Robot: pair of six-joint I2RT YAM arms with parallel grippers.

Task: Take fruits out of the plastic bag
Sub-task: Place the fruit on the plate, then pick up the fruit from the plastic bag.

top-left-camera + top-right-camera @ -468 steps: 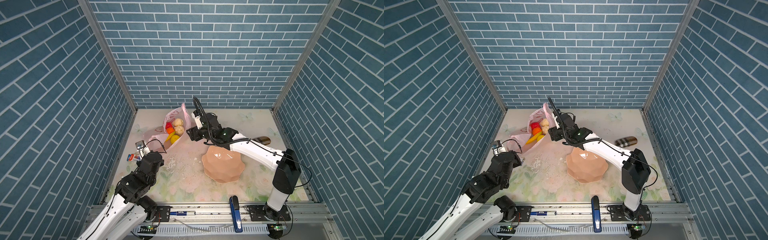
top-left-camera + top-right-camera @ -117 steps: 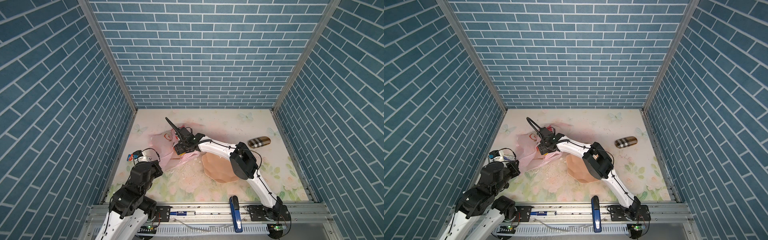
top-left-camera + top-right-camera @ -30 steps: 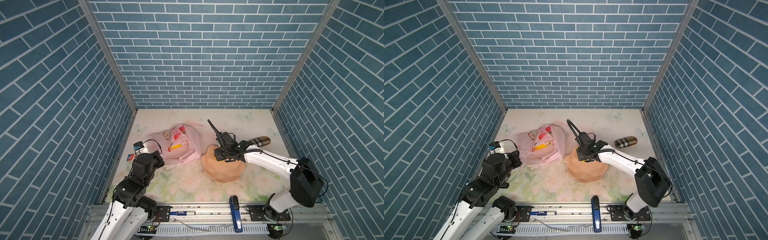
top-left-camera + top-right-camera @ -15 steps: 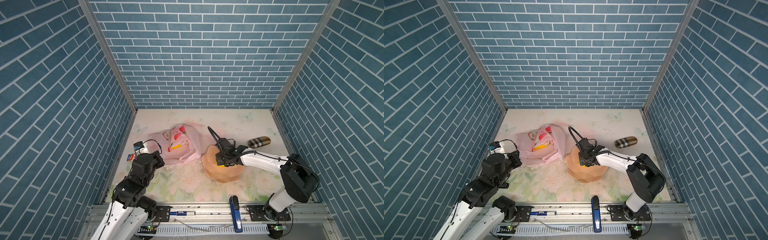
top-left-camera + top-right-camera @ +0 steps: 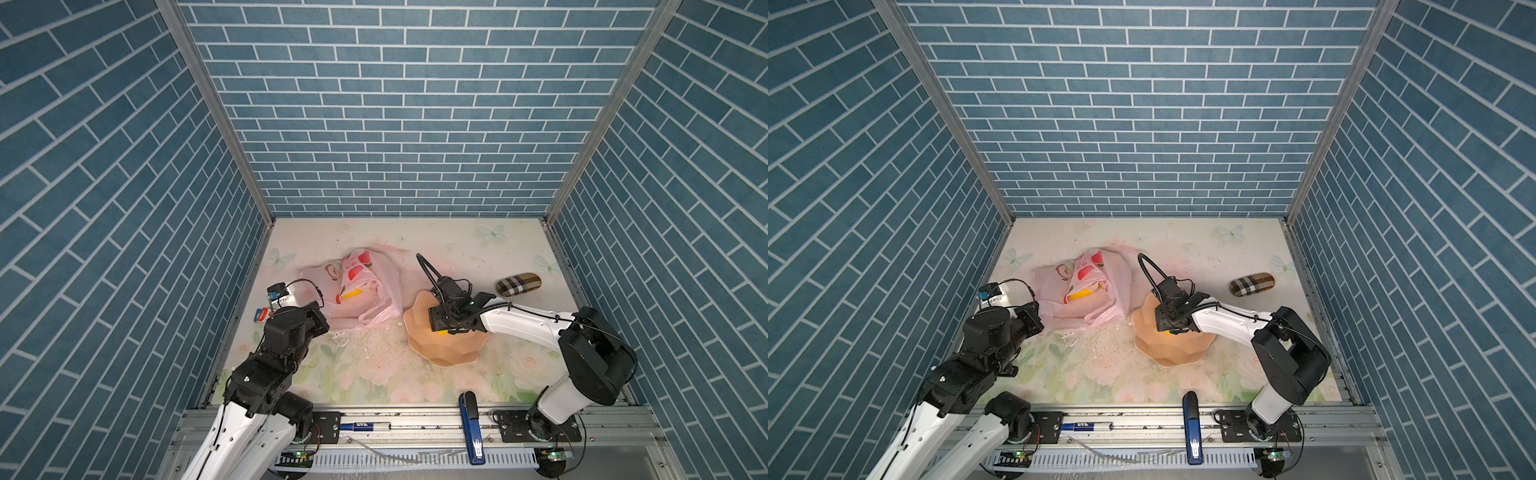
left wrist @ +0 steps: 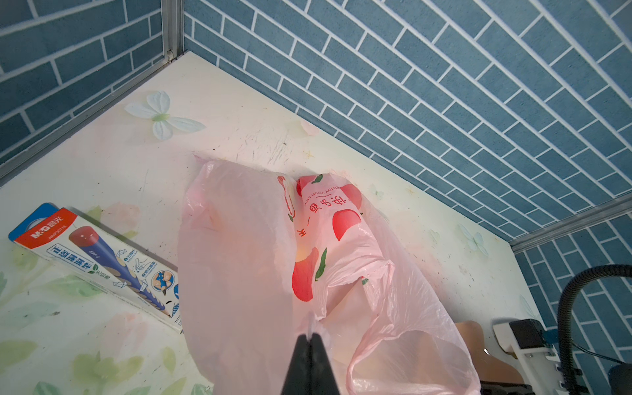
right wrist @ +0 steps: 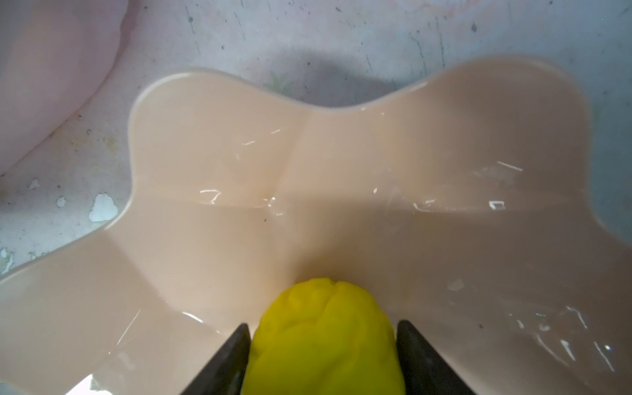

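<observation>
The plastic bag (image 5: 357, 270) was pale pink, printed with red fruit, green leaves and red writing; a banana (image 5: 351, 294) showed yellow inside it; the lemon (image 7: 325, 338) was bright yellow; the bowl (image 5: 449, 353) was glossy peach; the case (image 5: 518, 285) wore a tan-and-brown check; the walls (image 5: 395, 104) were blue brick with white joints; the table (image 5: 374, 374) was cream with pastel flowers.

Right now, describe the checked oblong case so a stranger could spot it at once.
Start at the flower-printed tabletop and go to its right edge. There, beyond the peach-coloured petal-edged bowl and apart from it, lies the brown-and-cream checked oblong case. Nothing else there is tartan or capsule-shaped.
</observation>
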